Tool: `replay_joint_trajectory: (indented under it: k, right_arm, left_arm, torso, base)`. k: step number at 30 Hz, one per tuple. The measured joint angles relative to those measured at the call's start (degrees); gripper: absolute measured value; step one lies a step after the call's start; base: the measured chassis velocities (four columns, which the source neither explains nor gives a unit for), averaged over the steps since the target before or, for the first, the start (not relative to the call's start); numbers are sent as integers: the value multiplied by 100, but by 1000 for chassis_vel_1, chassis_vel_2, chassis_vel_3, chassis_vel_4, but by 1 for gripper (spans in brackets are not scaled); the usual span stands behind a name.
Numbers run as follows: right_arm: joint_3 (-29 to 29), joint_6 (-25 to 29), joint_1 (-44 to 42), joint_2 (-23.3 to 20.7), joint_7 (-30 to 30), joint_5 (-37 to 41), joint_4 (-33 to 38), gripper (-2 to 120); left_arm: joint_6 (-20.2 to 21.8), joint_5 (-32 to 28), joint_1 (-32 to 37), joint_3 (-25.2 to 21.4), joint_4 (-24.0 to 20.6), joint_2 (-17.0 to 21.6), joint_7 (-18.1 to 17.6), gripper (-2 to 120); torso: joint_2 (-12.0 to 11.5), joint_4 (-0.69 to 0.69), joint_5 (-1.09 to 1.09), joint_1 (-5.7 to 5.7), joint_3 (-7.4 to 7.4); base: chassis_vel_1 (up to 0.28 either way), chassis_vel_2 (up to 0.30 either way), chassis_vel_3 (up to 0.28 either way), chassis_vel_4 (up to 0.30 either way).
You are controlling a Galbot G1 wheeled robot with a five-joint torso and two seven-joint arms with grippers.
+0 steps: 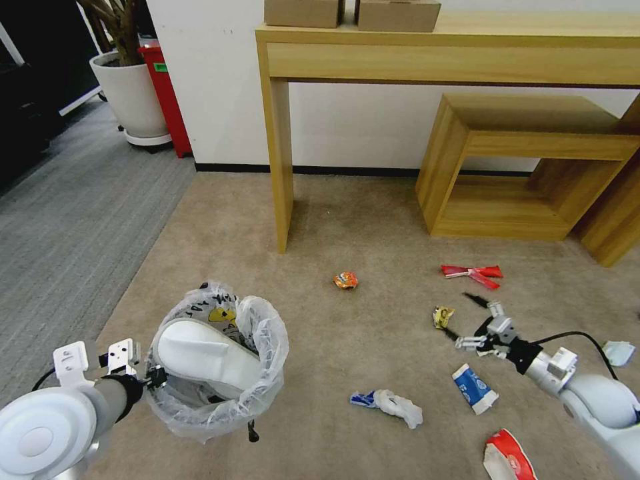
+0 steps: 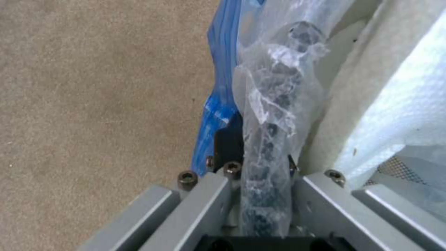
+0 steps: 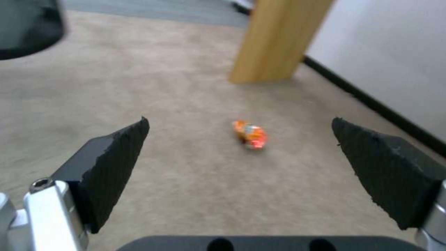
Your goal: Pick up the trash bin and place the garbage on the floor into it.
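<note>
The trash bin [image 1: 217, 393], lined with a crinkly plastic bag, hangs at the lower left with a white slipper [image 1: 207, 357] inside. My left gripper [image 1: 152, 377] is shut on its rim; the left wrist view shows the gripper [image 2: 260, 157] clamping the bagged rim [image 2: 274, 104] beside the slipper [image 2: 395, 104]. My right gripper [image 1: 460, 315] is open just above the floor [image 1: 320, 220], next to a yellow wrapper [image 1: 443, 316]. In the right wrist view the gripper [image 3: 240, 118] faces an orange packet [image 3: 251, 135]. Garbage lies around: the orange packet [image 1: 345, 280], red wrappers [image 1: 473, 272], a blue carton [image 1: 474, 388], crumpled paper [image 1: 397, 404].
A wooden console table [image 1: 280, 133] and a low wooden shelf [image 1: 520, 167] stand against the wall ahead. A red-white wrapper [image 1: 508, 457] lies near my right arm. Grey striped carpet [image 1: 67, 220], a plant pot [image 1: 133, 97] and a red bin [image 1: 163, 87] are at the left.
</note>
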Motion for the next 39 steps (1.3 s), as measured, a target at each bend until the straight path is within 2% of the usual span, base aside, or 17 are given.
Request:
replay_joint_trajectory:
  k: [4, 5, 7, 8, 9, 13, 17, 21, 22, 24, 26, 30, 39]
  right_arm:
    - [-227, -3, 174, -37, -351, -82, -60, 100]
    - [-257, -33, 239, -11, -387, -372, -110, 100]
    - [-278, -217, 284, 82, -109, -959, -265, 100]
    - [-278, -217, 284, 82, -109, -959, -265, 100]
    - [-387, -449, 301, 127, 201, -1165, -436, 100]
    - [-629, -484, 437, 181, 38, -1437, -799, 100]
    - [-955, -381, 648, 194, -318, -1738, -1142, 100]
    - [-1297, -22, 1017, 277, -1336, -2097, -1494, 100]
    - [-1297, -22, 1017, 277, -1336, -2097, -1494, 100]
    - [-1449, 73, 1192, 336, -1837, -2140, -1565, 100]
    - [-1561, 81, 1266, 353, -1894, -2153, -1594, 100]
    - [-1840, 130, 1449, 457, -1734, -2304, -1778, 100]
    - [-2475, 151, 1831, 1049, -944, -2430, -2400, 100]
  left_arm:
    - [0, 34, -17, 48, 31, -8, 7, 0]
    - [0, 65, -29, 85, 65, -9, 19, 0]
    - [0, 117, -61, 136, 123, -31, 30, 0]
    - [0, 117, -61, 136, 123, -31, 30, 0]
    - [0, 170, -62, 150, 156, -62, 62, 0]
    - [2, 206, -58, 162, 176, -70, 81, 0]
    - [4, 241, -37, 160, 179, -110, 84, 0]
    - [9, 358, 11, 175, 183, -247, 84, 0]
    - [9, 358, 11, 175, 183, -247, 84, 0]
    - [11, 405, 31, 178, 183, -311, 80, 0]
    - [11, 429, 52, 178, 181, -335, 76, 0]
    - [11, 475, 87, 178, 178, -373, 68, 0]
    - [12, 547, 176, 124, 185, -458, 52, 0]
  torso:
    - [0, -2, 2, 0, 0]
    - [0, -2, -1, 0, 0]
    - [0, -1, 2, 0, 0]
    - [0, -1, 2, 0, 0]
    - [0, -2, 0, 0, 0]
    - [0, -4, 1, 0, 0]
    - [0, -2, 1, 0, 0]
    - [0, -2, 1, 0, 0]
    - [0, -2, 1, 0, 0]
    - [0, -1, 1, 0, 0]
    - [0, -1, 0, 0, 0]
    - [0, -2, -1, 0, 0]
    - [0, -2, 1, 0, 0]
  base:
    - [0, 0, 0, 0]
    - [0, 0, 0, 0]
    - [0, 0, 0, 0]
    - [0, 0, 0, 0]
    - [0, 0, 0, 0]
    - [0, 0, 0, 0]
    - [0, 0, 0, 0]
    - [0, 0, 0, 0]
    - [0, 0, 0, 0]
    - [0, 0, 0, 0]
    - [0, 0, 0, 0]
    - [0, 0, 0, 0]
    - [0, 0, 0, 0]
